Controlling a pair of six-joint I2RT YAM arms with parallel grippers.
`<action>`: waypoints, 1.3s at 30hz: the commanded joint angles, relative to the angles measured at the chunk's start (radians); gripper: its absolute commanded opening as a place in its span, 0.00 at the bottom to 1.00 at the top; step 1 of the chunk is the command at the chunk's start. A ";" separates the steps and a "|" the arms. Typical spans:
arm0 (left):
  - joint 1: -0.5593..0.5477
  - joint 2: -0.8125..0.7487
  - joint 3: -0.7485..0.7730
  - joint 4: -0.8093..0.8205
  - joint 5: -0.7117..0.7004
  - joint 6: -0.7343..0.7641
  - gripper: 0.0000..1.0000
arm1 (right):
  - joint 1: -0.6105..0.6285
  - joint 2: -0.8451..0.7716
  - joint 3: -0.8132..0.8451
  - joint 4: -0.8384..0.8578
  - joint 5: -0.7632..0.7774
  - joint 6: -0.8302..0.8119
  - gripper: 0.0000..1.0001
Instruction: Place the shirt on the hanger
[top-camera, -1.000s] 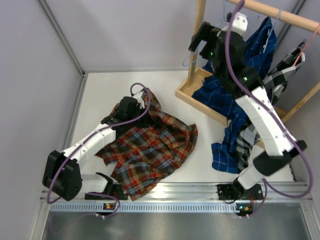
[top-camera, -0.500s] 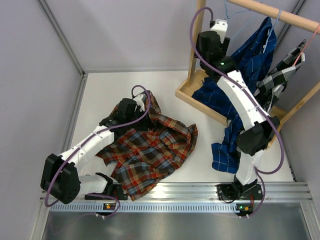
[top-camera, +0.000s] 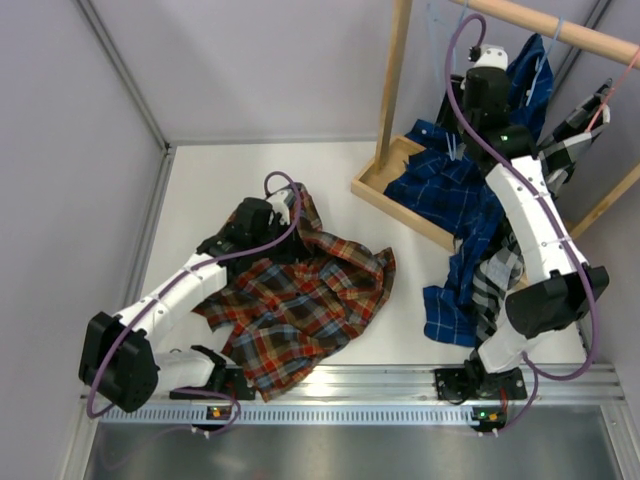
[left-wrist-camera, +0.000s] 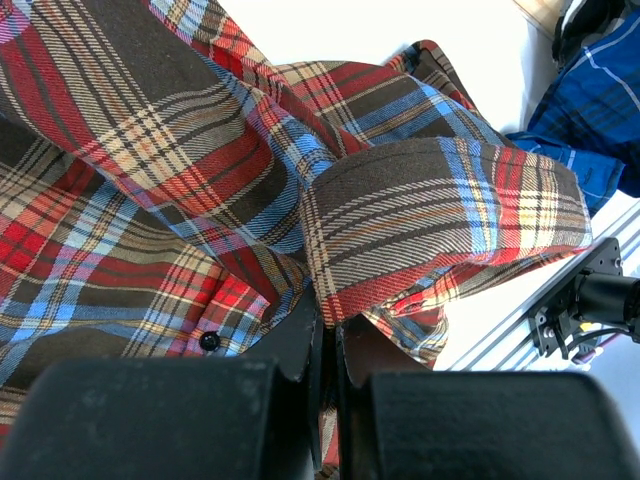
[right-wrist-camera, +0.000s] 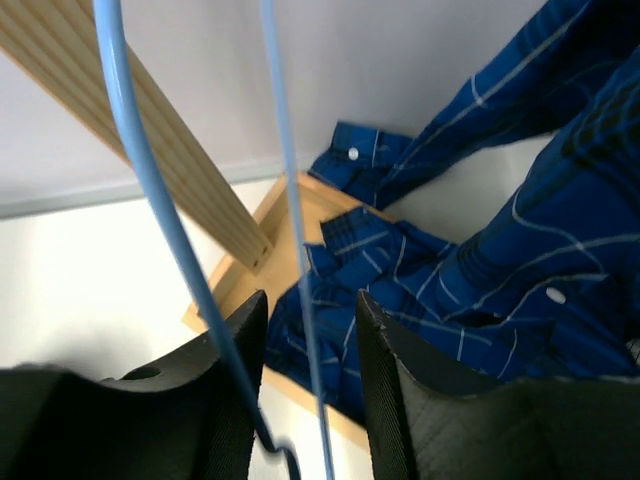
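Observation:
The plaid shirt (top-camera: 300, 300) lies crumpled on the white table, left of centre. My left gripper (top-camera: 258, 216) is held above its upper middle and is shut on a fold of that cloth (left-wrist-camera: 400, 230), which is pinched between the black fingertips of the left gripper (left-wrist-camera: 330, 322). High at the rack, my right gripper (top-camera: 480, 105) points mostly sideways. In the right wrist view the light-blue wire hanger (right-wrist-camera: 150, 190) hangs before the right gripper (right-wrist-camera: 310, 315). One thin wire of it runs through the gap between the jaws, which stand apart without touching it. A thicker wire crosses the left finger (right-wrist-camera: 215, 370).
A wooden rack, with post (top-camera: 392, 85), top rail (top-camera: 560, 30) and base frame (top-camera: 385, 190), stands at the back right. A dark blue check shirt (top-camera: 450, 200) spills from it onto the table. A black-and-white shirt (top-camera: 565, 155) hangs beside it. Grey walls close the left and back.
My right arm swung right from the post to under the rail, and its jaws narrowed around the hanger wire. The left arm and the plaid shirt stayed still.

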 joint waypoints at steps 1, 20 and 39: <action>-0.010 -0.009 -0.005 0.002 0.025 0.008 0.00 | -0.036 -0.041 -0.019 -0.015 -0.092 -0.029 0.38; -0.019 0.028 -0.014 0.000 0.022 0.018 0.00 | -0.068 -0.092 -0.019 -0.013 -0.124 -0.135 0.33; -0.022 0.042 -0.015 0.000 0.025 0.019 0.00 | -0.068 -0.076 0.044 -0.047 -0.051 -0.211 0.00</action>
